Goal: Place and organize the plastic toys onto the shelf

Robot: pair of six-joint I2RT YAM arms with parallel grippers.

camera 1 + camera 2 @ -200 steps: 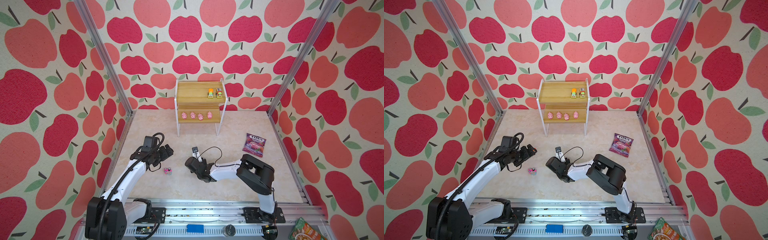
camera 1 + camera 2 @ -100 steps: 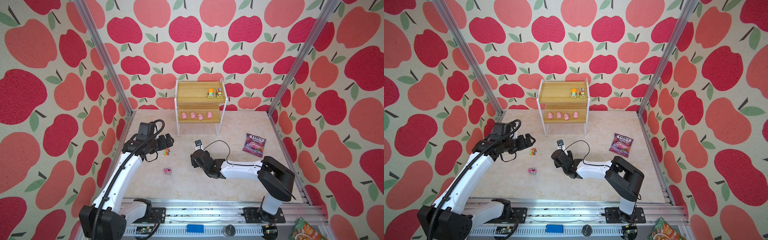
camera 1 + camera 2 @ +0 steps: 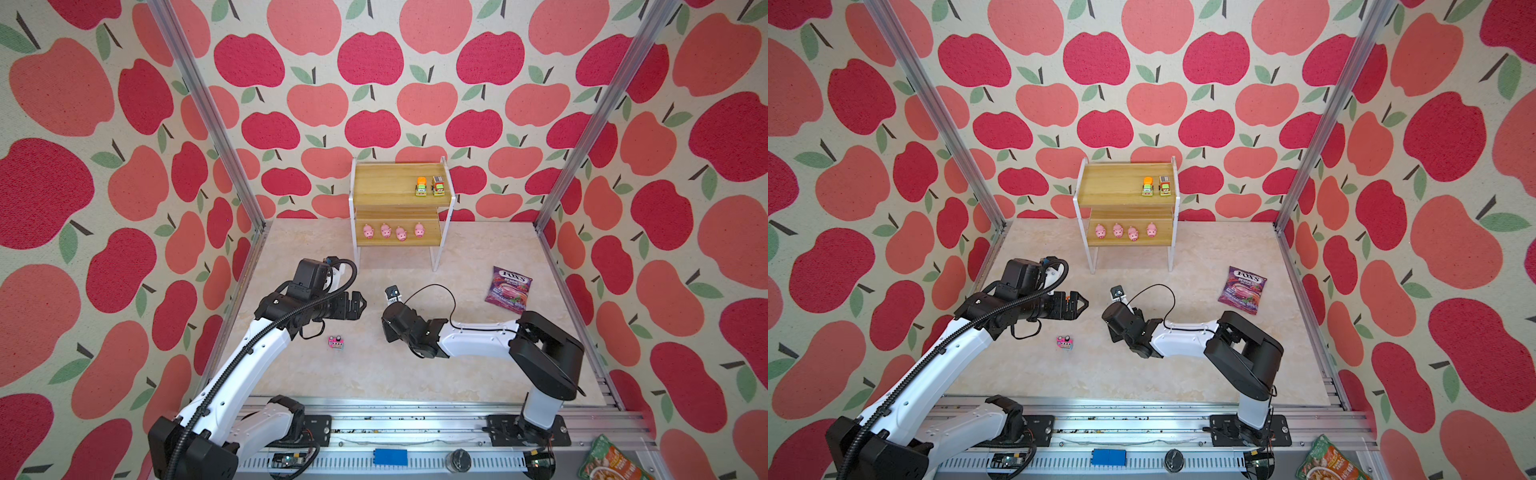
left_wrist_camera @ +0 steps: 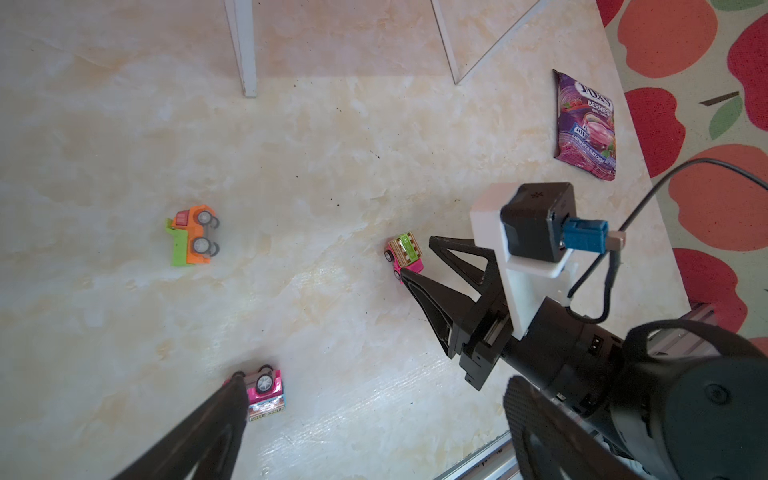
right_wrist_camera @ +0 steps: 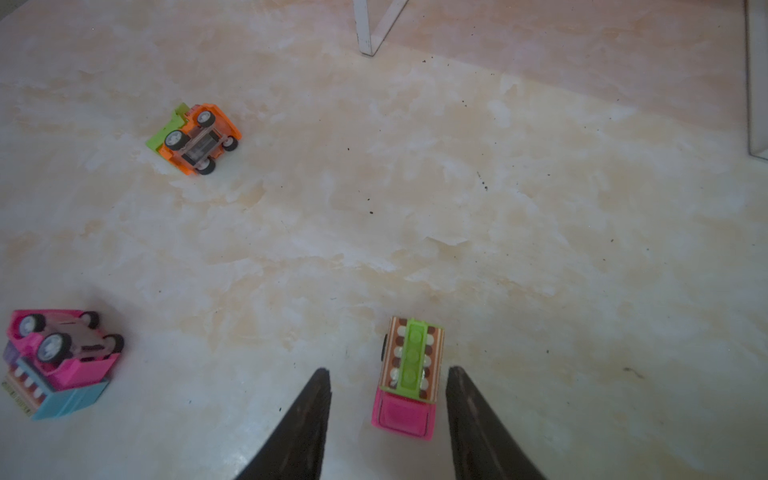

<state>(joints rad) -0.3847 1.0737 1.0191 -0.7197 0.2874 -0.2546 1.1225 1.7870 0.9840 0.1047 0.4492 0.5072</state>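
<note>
The shelf (image 3: pixel 399 198) stands at the back wall in both top views, with two trucks (image 3: pixel 429 186) on its top board and several pink pigs (image 3: pixel 392 231) on the lower one. On the floor, a pink and green truck (image 5: pixel 409 378) stands upright between the fingers of my open right gripper (image 5: pixel 388 369), with a gap on each side. An orange truck (image 4: pixel 193 241) lies on its side. A pink truck (image 3: pixel 336 342) lies on its side. My left gripper (image 3: pixel 360 304) hangs wide open above the floor, holding nothing.
A purple candy bag (image 3: pixel 509 289) lies on the floor at the right, near the metal wall post (image 3: pixel 552 199). The shelf's white legs (image 3: pixel 435 257) reach the floor behind both grippers. The rail (image 3: pixel 415 419) runs along the front edge.
The left gripper has risen and swung towards the back and the middle, away from the pink truck. The right arm has pulled its elbow to the right and its gripper has risen.
</note>
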